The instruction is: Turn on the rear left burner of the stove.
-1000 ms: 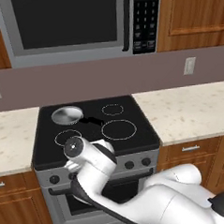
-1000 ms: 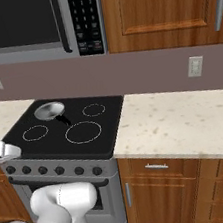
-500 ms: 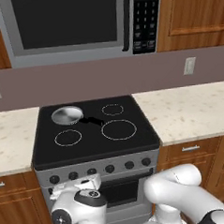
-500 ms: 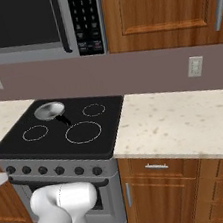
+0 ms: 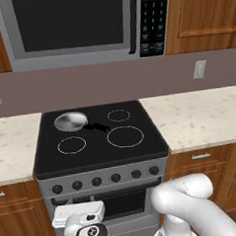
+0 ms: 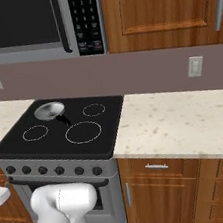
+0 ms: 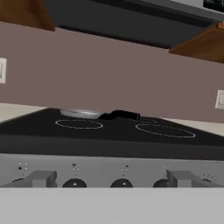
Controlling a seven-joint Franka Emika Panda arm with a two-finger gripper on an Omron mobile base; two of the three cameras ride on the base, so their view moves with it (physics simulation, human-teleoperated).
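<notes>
Six black knobs [image 5: 106, 179] run along the front panel of the stove [image 5: 101, 178] in the left base view, under a black glass top with three white-outlined rings and a small silver pan [image 5: 70, 121]. That pan sits on the rear left burner [image 5: 71, 122], its dark handle reaching toward the largest ring [image 5: 125, 136]. Open black glass lies around the rings up to the cooktop edges, with pale countertop on either side. The white arm is low in front of the oven door, below the knob row.

From the right base view, the same six knobs [image 6: 53, 170] show, with the pan [image 6: 49, 110] at the back left corner and wide bare counter [image 6: 186, 122] to the right.

Through the hand view, two grey finger tips [image 7: 43, 179] rise well apart, so the jaws are open and hold nothing, level with the knob row and near the panel; gripper [image 7: 114, 180].
</notes>
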